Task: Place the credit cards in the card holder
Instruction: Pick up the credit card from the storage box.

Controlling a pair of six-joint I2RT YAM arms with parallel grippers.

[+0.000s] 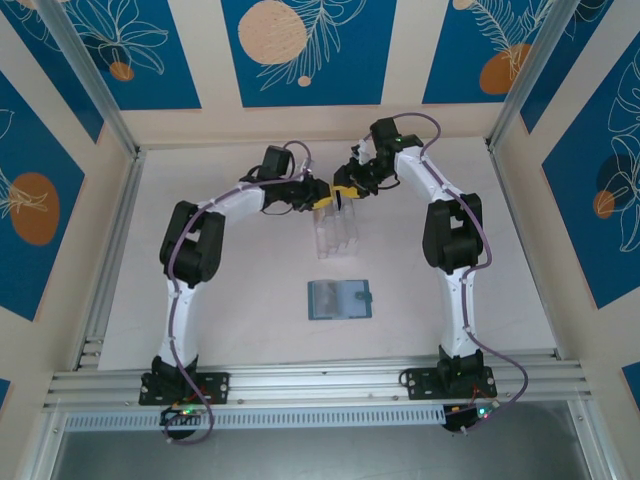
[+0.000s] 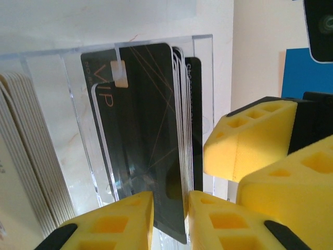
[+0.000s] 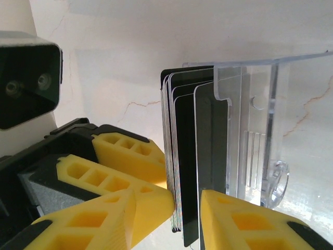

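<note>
The credit cards [image 2: 145, 120] are a stack of dark cards standing on edge in a clear acrylic rack [image 1: 335, 232] at the table's middle back. My left gripper [image 2: 170, 200] is part open around the stack's near end, one yellow finger on each side. From the opposite side my right gripper [image 3: 186, 200] is part open around the same cards [image 3: 184, 156]. In the top view the left gripper [image 1: 322, 197] and right gripper [image 1: 347, 190] meet over the rack. The card holder [image 1: 339, 299], a flat slate-teal wallet, lies open nearer the arms, apart from both grippers.
A second stack of pale cards [image 2: 26, 156] fills another slot of the rack [image 2: 52, 104]. The right gripper's fingers [image 2: 250, 140] crowd close beside my left ones. Metal rails run along the left and near table edges [image 1: 300, 385].
</note>
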